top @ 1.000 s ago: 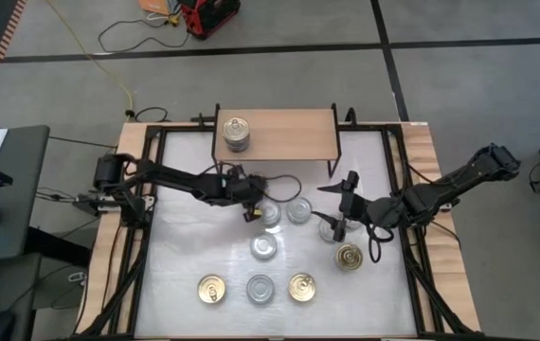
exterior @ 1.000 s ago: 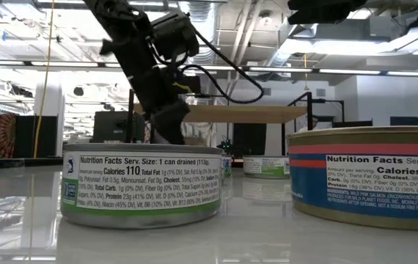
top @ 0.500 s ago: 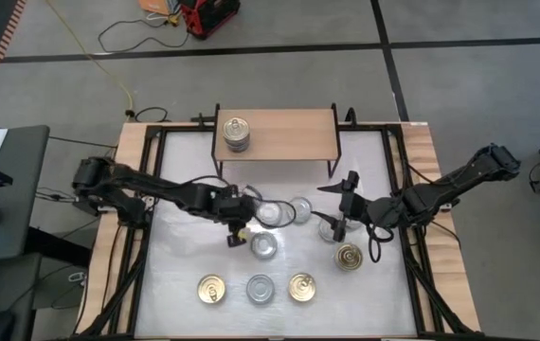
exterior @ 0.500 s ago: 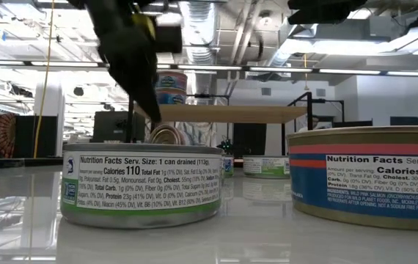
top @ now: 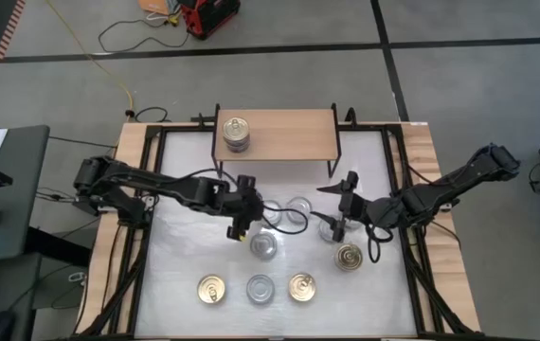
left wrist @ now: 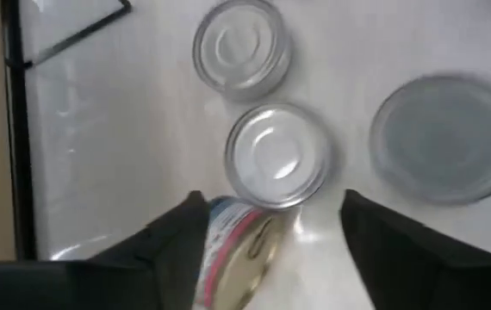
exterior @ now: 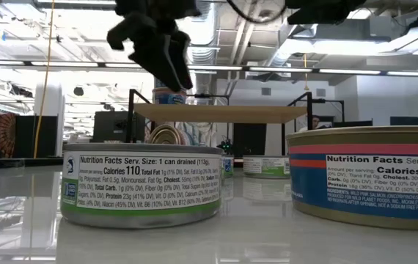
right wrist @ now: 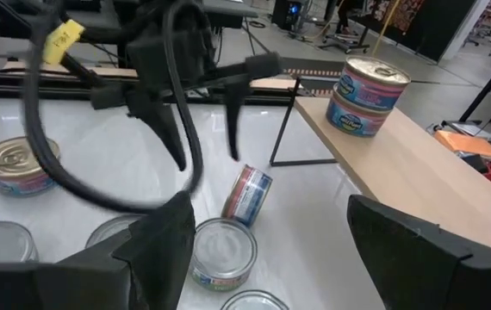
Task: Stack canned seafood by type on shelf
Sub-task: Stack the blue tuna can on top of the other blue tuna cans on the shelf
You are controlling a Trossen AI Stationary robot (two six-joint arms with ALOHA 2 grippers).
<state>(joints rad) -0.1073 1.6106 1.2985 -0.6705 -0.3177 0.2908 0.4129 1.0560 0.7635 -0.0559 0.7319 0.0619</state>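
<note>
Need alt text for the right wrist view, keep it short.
The left gripper hangs open above a can tipped on its edge on the white table, beside an upright silver-topped can. Two cans sit stacked on the wooden shelf; a gold-topped can stands apart on the table.

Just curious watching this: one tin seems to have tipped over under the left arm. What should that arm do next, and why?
Probably lower the open left gripper and regrip the tipped can. It lies on its side on the table, leaning on a silver-topped can, while the shelf holds only one stack.
</note>
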